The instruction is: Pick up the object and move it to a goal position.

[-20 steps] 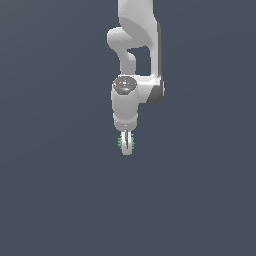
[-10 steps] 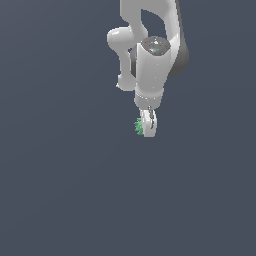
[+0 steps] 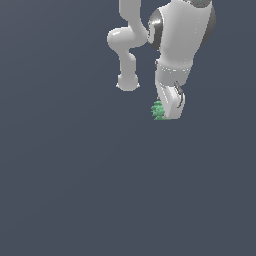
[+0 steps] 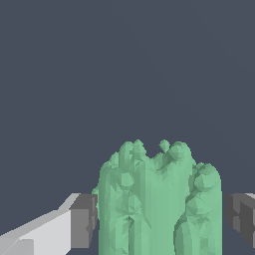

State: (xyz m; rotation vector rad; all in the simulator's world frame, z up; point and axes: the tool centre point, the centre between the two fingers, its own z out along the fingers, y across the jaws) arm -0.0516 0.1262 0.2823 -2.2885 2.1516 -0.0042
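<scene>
The object (image 3: 158, 110) is a small pale-green ridged lump, peeking out on the exterior view's left side of my white gripper (image 3: 167, 113). In the wrist view the object (image 4: 159, 201) fills the space between the two grey pads (image 4: 83, 220), which press on both its sides. The gripper is shut on it and holds it up, tilted, in front of a plain dark grey background. The white arm (image 3: 177, 35) rises out of the frame above.
A plain dark grey surface (image 3: 75, 190) fills the rest of both views. No goal marker and no other objects show.
The arm has carried the object up and toward the exterior view's right, and the wrist has turned and come closer to the camera. The grip has stayed shut on the object.
</scene>
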